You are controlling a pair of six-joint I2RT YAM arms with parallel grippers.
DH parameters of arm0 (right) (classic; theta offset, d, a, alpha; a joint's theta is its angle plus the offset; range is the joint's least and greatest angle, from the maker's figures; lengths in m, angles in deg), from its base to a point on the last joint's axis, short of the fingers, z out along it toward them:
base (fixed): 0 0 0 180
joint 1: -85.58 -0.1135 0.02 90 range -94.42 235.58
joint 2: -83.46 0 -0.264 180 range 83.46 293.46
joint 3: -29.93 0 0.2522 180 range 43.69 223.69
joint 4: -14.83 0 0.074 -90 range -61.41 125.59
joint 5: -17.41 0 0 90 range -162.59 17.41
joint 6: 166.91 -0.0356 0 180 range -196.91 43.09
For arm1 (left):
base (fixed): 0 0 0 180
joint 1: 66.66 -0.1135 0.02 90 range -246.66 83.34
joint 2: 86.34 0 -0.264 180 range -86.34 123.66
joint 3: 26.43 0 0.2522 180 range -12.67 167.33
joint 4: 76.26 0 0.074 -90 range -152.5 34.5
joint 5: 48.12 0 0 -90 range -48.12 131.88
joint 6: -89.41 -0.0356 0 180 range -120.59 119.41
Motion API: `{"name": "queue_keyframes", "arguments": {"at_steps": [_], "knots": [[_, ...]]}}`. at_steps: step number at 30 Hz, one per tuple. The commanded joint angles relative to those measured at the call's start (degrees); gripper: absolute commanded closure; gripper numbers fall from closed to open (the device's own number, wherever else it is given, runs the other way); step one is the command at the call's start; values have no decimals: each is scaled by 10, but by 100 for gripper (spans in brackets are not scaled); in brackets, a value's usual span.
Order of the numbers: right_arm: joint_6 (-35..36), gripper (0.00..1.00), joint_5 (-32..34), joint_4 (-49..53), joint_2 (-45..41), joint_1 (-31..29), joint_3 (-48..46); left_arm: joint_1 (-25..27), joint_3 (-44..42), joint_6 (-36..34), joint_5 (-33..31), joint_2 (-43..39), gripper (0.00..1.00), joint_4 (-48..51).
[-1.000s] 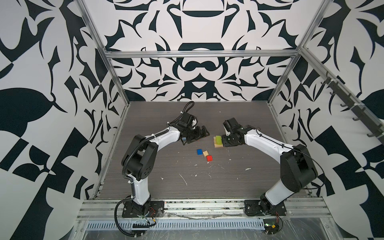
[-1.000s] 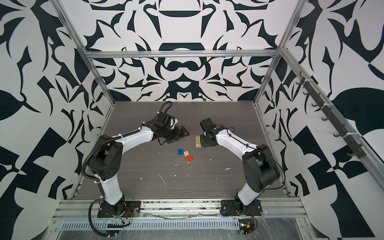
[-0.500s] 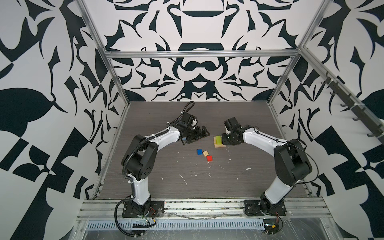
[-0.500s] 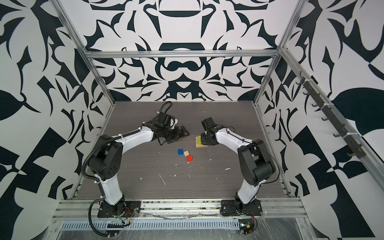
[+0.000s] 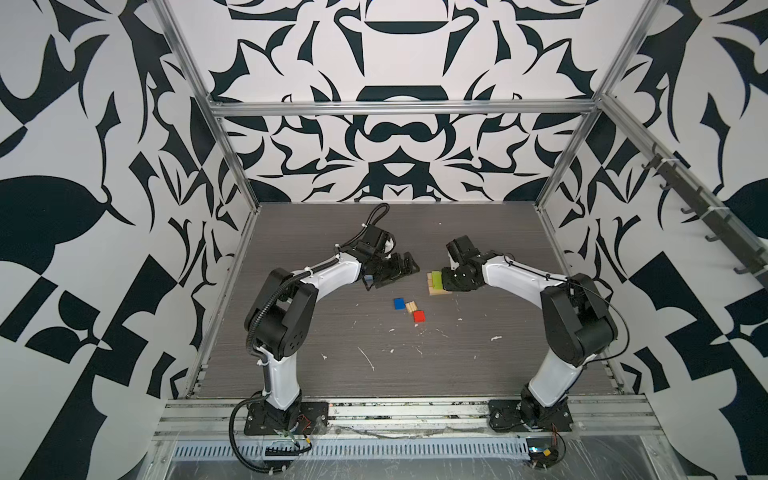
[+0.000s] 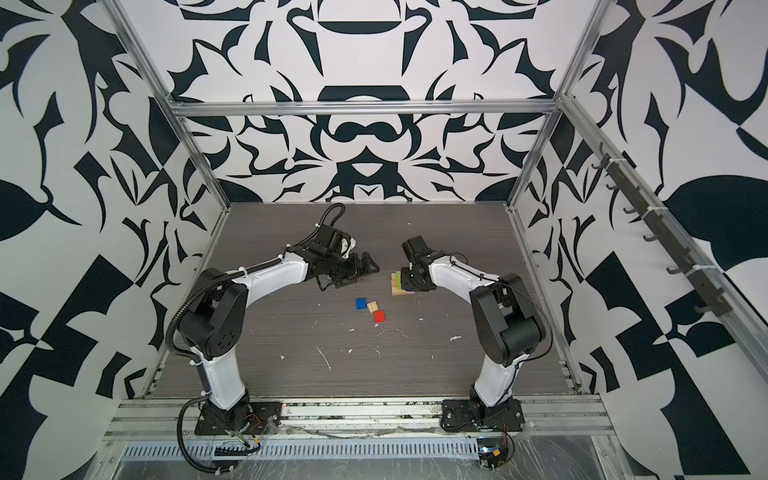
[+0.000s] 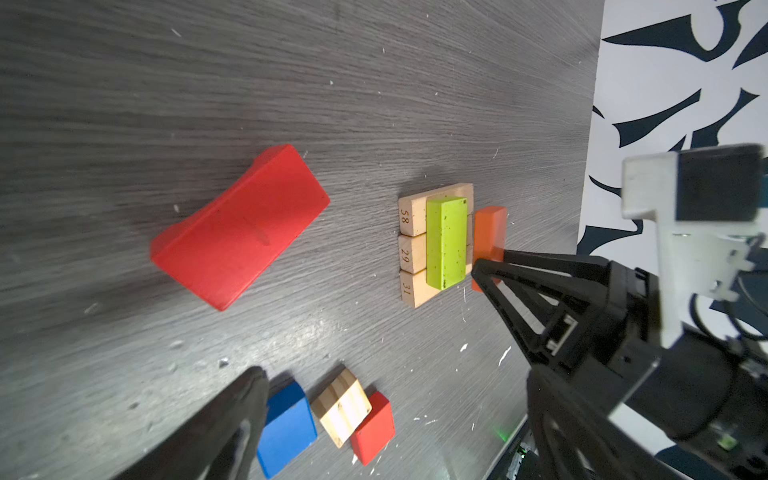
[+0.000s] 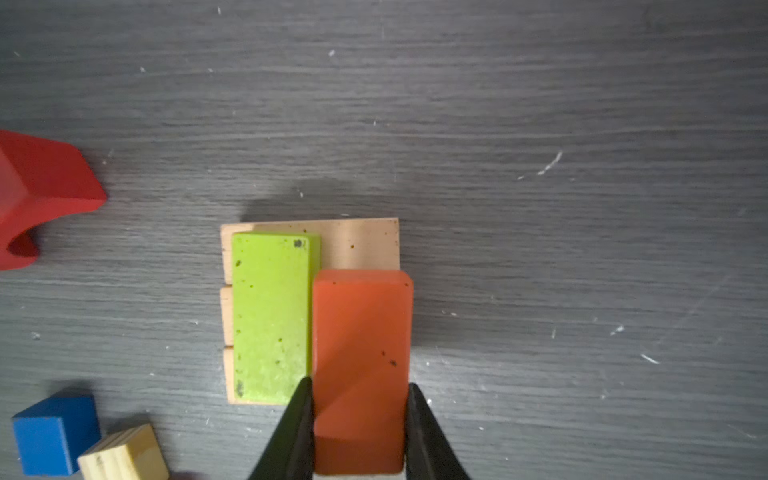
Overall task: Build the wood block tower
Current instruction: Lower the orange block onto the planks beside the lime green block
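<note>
top views. the wood block tower (image 5: 437, 286) stands just right of the table (image 5: 374, 353) centre. at this stage it is a tan base (image 6: 400, 291) with a lime green plank (image 5: 435, 279) lying on it. the right gripper (image 5: 448, 283) sits directly at the tower's right edge; its jaw state cannot be resolved from here. the left gripper (image 5: 404, 268) is held left of the tower, apart from it, with its jaws spread wide. three loose cubes lie in a diagonal row nearer the front, between the two arms: blue cube (image 5: 399, 304), tan cube (image 5: 411, 307) and red cube (image 5: 419, 316), each just beside the next.

left wrist view. the base consists of three tan planks side by side, with ends marked 58, 29 and 31. the lime green plank lies flat across all three. an orange plank (image 7: 490, 232) sits just beside it, on the side away from the numbered ends. a red arch block (image 7: 241, 224) lies on the table, well apart from the tower. one dark finger (image 7: 232, 419) of the left gripper shows beside the blue cube; the other is at the lower right.

right wrist view. the right gripper (image 8: 358, 383) is clamped on the orange plank, one finger on each long side near its end. the plank runs parallel to the lime green plank, close against it. it lies over the uncovered strip of the base and overhangs the base's edge. whether it rests on the base cannot be told.
</note>
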Motion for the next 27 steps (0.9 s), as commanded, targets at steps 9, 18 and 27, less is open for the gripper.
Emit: {"name": "queue_keyframes", "arguments": {"at_steps": [9, 18, 27], "knots": [[-1, 68, -1, -7, -4, 3, 13, 2, 22, 5, 11, 15, 0, 2], [0, 64, -4, -1, -3, 3, 17, 2, 22, 4, 11, 15, 0, 3], [2, 61, -8, 4, -6, 4, 18, 2, 24, 4, 15, 18, 1, 4]]}}
